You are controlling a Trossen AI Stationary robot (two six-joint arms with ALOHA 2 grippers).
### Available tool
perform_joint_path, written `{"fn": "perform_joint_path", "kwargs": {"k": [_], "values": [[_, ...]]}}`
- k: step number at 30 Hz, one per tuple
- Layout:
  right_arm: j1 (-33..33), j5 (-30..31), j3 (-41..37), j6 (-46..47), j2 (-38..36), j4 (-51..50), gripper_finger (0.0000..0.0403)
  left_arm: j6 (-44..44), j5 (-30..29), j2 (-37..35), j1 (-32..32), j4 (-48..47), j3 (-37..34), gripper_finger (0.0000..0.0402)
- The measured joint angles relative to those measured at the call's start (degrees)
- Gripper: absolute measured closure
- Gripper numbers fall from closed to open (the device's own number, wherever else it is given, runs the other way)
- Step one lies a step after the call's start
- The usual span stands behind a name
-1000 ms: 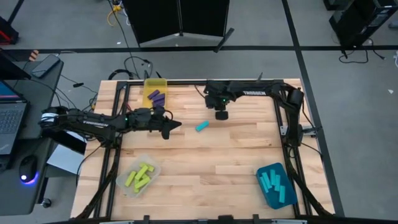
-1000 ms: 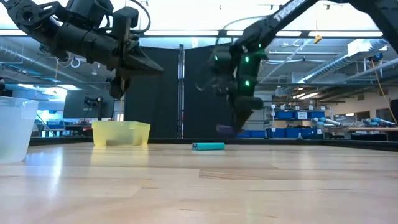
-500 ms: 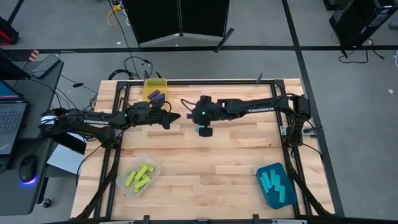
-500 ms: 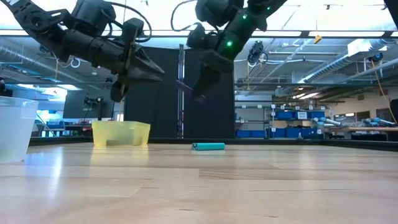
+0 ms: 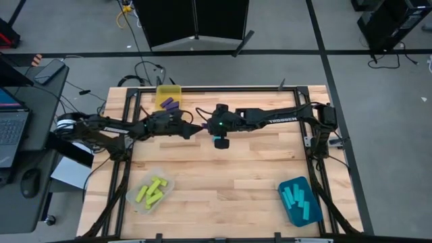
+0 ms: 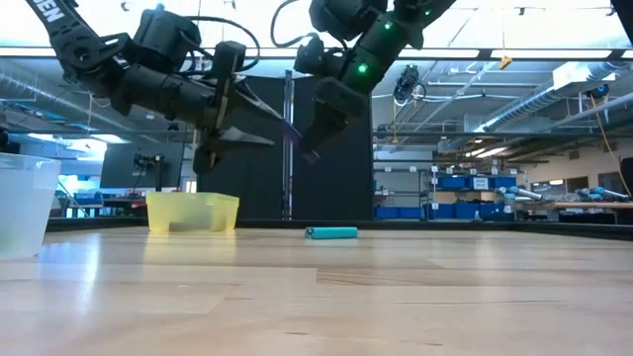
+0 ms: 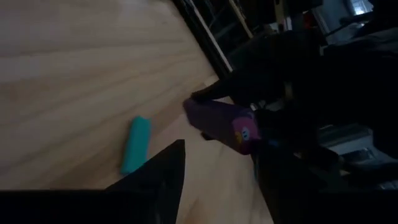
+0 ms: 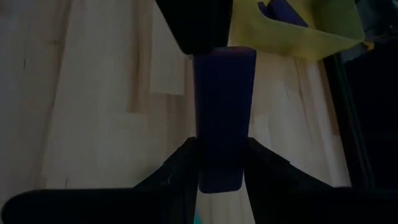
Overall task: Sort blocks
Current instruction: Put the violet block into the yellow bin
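My right gripper is high over the table's middle, shut on a purple block. My left gripper is open and faces it from the table's left. Its fingers stand at the block's free end. A cyan block lies flat on the table under the right gripper, also in the high view. My right gripper pinches the purple block's near end between its two fingers, coming from the table's right. The block sticks out forward along the fingers, lifted clear of the table, with its free end toward my left gripper. Whether my left gripper touches the block I cannot tell.
At the far left stands a yellow bin with purple blocks in it. A clear bin with yellow-green blocks is at the near left. A teal bin with cyan blocks is at the near right. Bare wood lies between them.
My right gripper has risen from low over the table and carried the purple block toward the table's left, then stayed there. My left gripper has moved a little right toward it and has opened, its fingers now at the block's free end.
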Motion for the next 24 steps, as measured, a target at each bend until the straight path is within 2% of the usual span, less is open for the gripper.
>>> {"fn": "perform_joint_path", "kwargs": {"k": [4, 14, 24], "values": [[-0.23, 0.06, -0.02, 0.0, 0.06, 0.1, 0.0293, -0.63, 1.81, 0.97, -0.04, 0.22, 1.6, 0.0204], [-0.43, 0.17, 0.11, 0.06, 0.06, 0.3, 0.0293, -0.44, 1.36, 1.19, 1.05, -2.98, 2.86, 0.0204], [-0.43, 0.35, 0.11, 0.04, 0.06, 0.5, 0.0293, -0.18, 3.45, 5.42, 1.1, -1.14, 6.11, 0.0204]]}}
